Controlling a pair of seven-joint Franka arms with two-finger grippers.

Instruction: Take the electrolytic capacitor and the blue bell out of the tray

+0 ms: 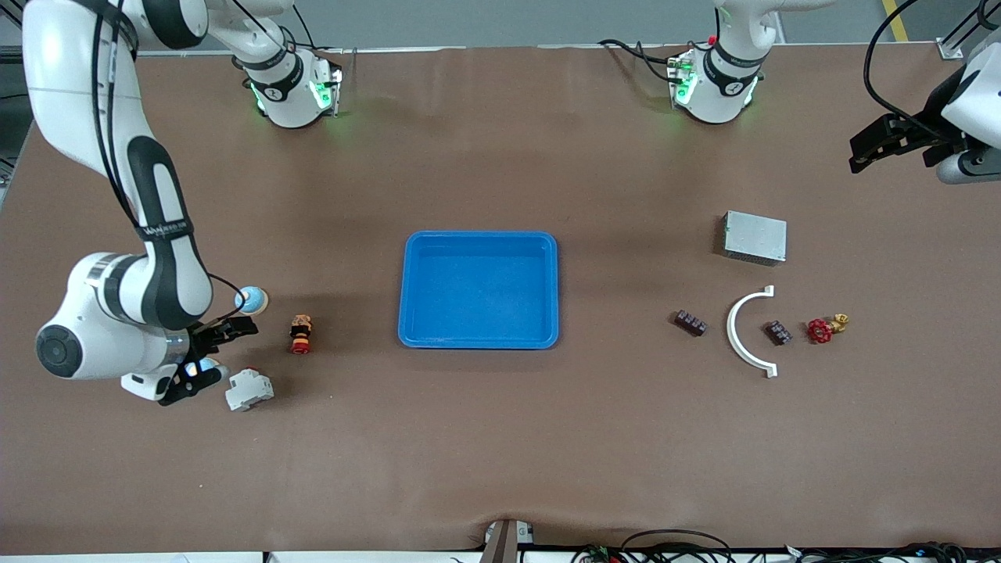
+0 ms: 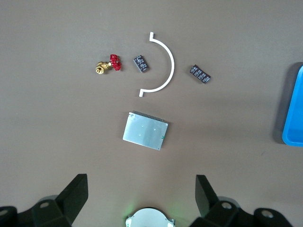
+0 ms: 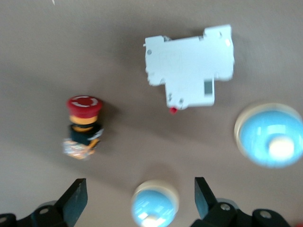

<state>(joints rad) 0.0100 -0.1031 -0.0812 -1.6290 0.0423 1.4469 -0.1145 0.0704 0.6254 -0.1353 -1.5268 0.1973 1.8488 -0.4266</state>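
Two small dark ribbed capacitors [image 1: 691, 322] [image 1: 778, 332] lie on the table toward the left arm's end, one on each side of a white arc; the left wrist view shows both [image 2: 200, 74] [image 2: 140, 63]. A blue domed bell [image 1: 252, 299] [image 3: 155, 203] stands toward the right arm's end. A second bell [image 3: 268, 135] sits beside the white breaker, mostly covered by the hand in the front view. My right gripper [image 1: 209, 358] [image 3: 141, 201] hangs open, low over the bells, holding nothing. My left gripper [image 1: 891, 145] [image 2: 141, 198] waits open and empty, high over that end.
A blue tray [image 1: 481, 234] [image 2: 296, 109] sits mid-table. Near the bells stand a red emergency button [image 1: 300, 334] [image 3: 84, 125] and a white breaker [image 1: 249, 389] [image 3: 189, 66]. By the capacitors lie a white arc [image 1: 739, 332], a red-handled brass valve [image 1: 825, 328] and a metal box [image 1: 755, 237].
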